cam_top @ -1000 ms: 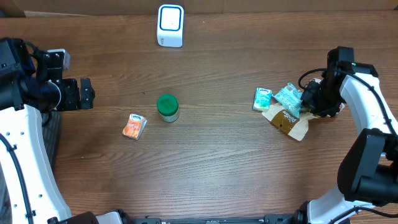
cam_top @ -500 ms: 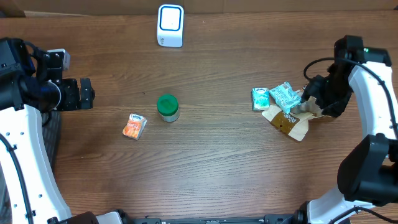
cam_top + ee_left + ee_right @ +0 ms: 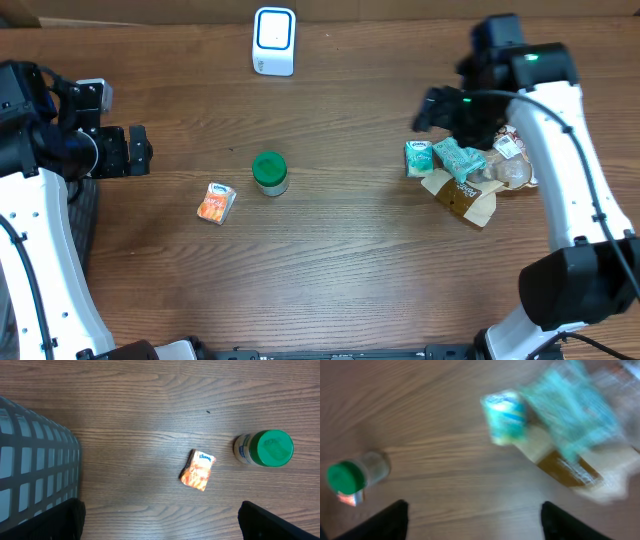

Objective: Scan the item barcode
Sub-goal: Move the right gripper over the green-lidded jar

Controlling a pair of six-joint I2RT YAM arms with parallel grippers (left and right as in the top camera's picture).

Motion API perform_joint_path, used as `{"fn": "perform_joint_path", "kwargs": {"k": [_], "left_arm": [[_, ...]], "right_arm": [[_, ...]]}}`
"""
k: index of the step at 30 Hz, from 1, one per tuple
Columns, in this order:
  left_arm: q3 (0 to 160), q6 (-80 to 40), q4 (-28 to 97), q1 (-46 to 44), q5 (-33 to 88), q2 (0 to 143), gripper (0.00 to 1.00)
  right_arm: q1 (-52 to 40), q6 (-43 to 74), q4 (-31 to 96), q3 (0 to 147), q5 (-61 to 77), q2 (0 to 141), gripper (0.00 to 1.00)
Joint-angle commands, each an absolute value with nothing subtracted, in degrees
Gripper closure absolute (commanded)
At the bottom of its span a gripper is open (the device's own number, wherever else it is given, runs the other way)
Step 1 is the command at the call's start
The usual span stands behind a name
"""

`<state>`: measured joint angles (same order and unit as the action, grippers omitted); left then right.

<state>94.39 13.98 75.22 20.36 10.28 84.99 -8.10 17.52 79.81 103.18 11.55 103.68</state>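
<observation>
A white barcode scanner (image 3: 273, 40) stands at the table's back edge. At the right lies a pile of items: a small teal pack (image 3: 421, 158) (image 3: 506, 416), a teal bag (image 3: 461, 158) (image 3: 575, 407) and a brown bag (image 3: 462, 195) (image 3: 570, 467). My right gripper (image 3: 428, 108) (image 3: 480, 525) hovers just behind and left of the pile, open, with bare wood between its fingers. A green-lidded jar (image 3: 269, 172) (image 3: 265, 448) and an orange tissue pack (image 3: 215, 202) (image 3: 198, 470) sit left of centre. My left gripper (image 3: 140, 150) (image 3: 160, 525) is open at the far left, holding nothing.
A grey mesh basket (image 3: 30, 460) sits on the table's left side under the left arm. A clear wrapped packet (image 3: 510, 165) lies at the pile's right side. The green-lidded jar (image 3: 350, 477) shows at the left edge of the blurred right wrist view.
My right gripper opened wide and swung from the pile's right side up and over to its back left. The teal bag stays on the pile. The left arm has not moved.
</observation>
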Motion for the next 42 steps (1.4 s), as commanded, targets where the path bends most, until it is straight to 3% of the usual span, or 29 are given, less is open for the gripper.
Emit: {"fn": "perform_joint_path", "kwargs": {"k": [1, 4, 16, 24, 33, 42], "left_arm": [[94.98, 15.44, 75.13, 20.56, 10.11, 85.12, 0.0], [94.98, 15.42, 75.13, 20.56, 10.11, 85.12, 0.01], [94.98, 15.42, 75.13, 20.56, 10.11, 85.12, 0.01], [94.98, 15.44, 75.13, 20.56, 10.11, 85.12, 0.0], [94.98, 15.42, 75.13, 20.56, 10.11, 85.12, 0.0], [94.98, 15.42, 75.13, 20.56, 10.11, 85.12, 0.0]], "right_arm": [[-14.98, 13.8, 75.46, 103.83, 14.17, 102.89, 0.09], [-20.23, 8.6, 70.04, 103.83, 13.32, 102.89, 0.0], [-33.39, -9.08, 55.96, 103.83, 8.97, 103.33, 0.0], [-35.75, -8.58, 52.36, 103.77, 6.59, 105.8, 0.0], [-35.73, -7.27, 48.18, 102.72, 14.57, 110.26, 0.0], [-36.32, 1.63, 44.47, 102.72, 10.09, 114.06, 0.0]]}}
